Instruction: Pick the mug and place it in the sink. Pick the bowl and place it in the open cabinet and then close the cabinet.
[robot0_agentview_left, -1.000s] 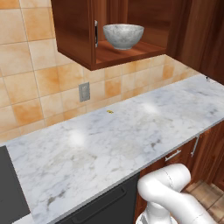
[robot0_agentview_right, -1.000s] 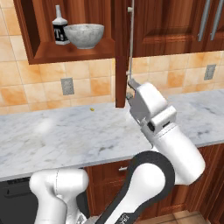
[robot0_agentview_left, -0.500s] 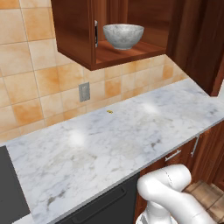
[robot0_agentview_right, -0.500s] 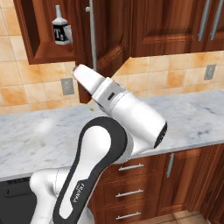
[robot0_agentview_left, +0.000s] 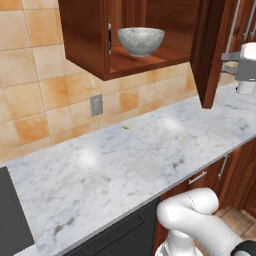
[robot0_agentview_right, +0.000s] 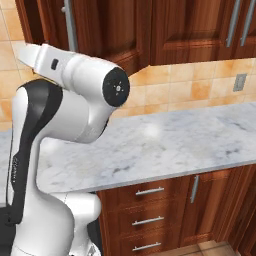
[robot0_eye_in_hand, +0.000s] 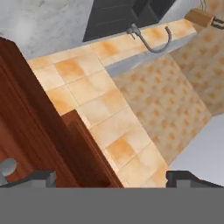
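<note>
The speckled grey bowl (robot0_agentview_left: 141, 40) already sits on the shelf of the dark red-brown cabinet (robot0_agentview_left: 85, 45), so closing is the step in hand. At three o'clock its door (robot0_agentview_left: 207, 55) stands ajar, the gripper (robot0_eye_in_hand: 109, 177) beside it with jaws wide apart and empty. Next, I judge, it must push that door shut.

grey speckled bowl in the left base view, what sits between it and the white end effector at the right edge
The dark red-brown wooden cabinet door, swung partway, stands between the grey speckled stone-like bowl on the shelf and the white end effector.
</note>
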